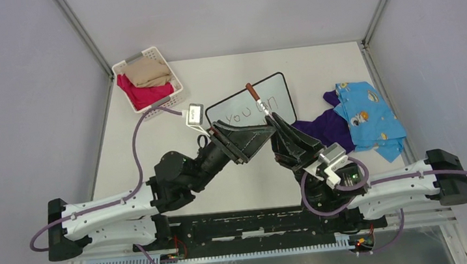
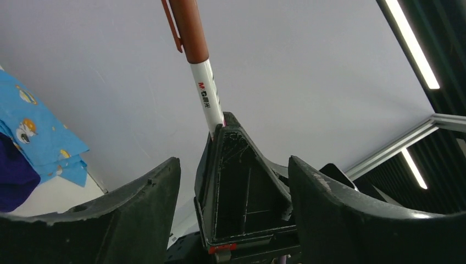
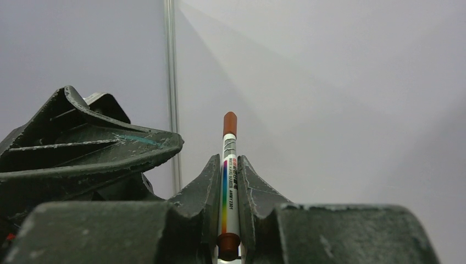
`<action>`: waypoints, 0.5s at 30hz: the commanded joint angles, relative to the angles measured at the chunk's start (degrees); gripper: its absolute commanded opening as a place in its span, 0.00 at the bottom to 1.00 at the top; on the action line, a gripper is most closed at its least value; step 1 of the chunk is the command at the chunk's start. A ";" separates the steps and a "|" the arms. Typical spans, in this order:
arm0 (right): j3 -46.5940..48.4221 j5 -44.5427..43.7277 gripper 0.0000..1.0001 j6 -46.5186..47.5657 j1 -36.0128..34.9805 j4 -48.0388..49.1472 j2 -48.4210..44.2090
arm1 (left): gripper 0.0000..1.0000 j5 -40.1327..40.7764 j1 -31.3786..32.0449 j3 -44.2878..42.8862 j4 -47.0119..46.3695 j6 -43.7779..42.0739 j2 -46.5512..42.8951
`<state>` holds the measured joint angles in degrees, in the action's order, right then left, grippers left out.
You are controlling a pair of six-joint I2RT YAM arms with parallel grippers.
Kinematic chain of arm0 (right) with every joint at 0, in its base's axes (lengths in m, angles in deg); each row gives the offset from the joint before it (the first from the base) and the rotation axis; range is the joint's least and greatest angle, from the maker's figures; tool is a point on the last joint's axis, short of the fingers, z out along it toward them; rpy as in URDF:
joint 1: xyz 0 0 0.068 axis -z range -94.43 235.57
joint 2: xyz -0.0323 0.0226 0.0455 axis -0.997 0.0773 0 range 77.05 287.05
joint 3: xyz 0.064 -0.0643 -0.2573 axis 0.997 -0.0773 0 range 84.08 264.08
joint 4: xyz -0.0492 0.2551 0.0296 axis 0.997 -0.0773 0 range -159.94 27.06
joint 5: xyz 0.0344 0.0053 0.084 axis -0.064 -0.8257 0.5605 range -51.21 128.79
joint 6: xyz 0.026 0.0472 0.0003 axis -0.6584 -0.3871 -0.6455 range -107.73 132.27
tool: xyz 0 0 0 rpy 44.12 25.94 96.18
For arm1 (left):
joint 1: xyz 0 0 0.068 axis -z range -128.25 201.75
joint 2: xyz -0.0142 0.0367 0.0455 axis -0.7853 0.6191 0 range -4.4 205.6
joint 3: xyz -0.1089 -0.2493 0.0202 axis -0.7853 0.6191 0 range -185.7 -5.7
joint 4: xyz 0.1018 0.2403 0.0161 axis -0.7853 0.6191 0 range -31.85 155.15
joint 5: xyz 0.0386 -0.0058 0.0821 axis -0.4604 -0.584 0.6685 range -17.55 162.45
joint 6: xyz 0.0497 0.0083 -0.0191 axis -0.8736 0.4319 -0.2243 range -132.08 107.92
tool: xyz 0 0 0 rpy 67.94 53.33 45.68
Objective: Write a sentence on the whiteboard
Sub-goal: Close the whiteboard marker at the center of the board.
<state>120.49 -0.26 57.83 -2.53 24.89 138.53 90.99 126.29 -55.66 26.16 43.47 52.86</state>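
Right gripper (image 3: 228, 165) was clamped on the marker (image 3: 229, 143) at the mid-table whiteboard (image 1: 277, 94), left gripper (image 2: 232, 165) gaping just beside it; I judged those open jaws could knock the marker askew.

Whiteboard (image 1: 241, 108): handwritten "You can" in dark ink, running from its 9 o'clock edge toward the centre; the board below that is partly hidden behind the grippers. Left wrist view, 12 o'clock: the marker's white barrel carries the brand "M&G", followed by two Chinese characters. Right wrist view, 6 o'clock: fine print runs lengthwise beside a rainbow stripe on the barrel, too small to read with certainty.
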 commanded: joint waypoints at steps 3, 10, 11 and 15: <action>-0.45 1.92 0.00 -5.59 0.11 -2.53 -3.29 | 0.93 4.00 0.08 -1.57 5.36 -8.46 -3.68; -1.54 5.79 0.00 -10.74 0.12 -10.27 -6.92 | 0.96 10.32 -0.49 -9.79 15.60 -18.54 -4.32; -1.84 5.67 0.00 -10.99 0.11 -10.39 -7.33 | 0.96 10.18 -0.58 -10.41 15.45 -19.63 -4.47; -2.43 6.26 0.00 -11.98 0.11 -10.48 -8.20 | 0.96 9.37 -1.56 -11.84 15.30 -20.91 -4.28</action>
<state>118.59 4.16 48.43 -2.50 15.25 131.55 98.75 125.79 -64.29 40.59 28.70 49.32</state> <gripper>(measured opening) 0.179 0.953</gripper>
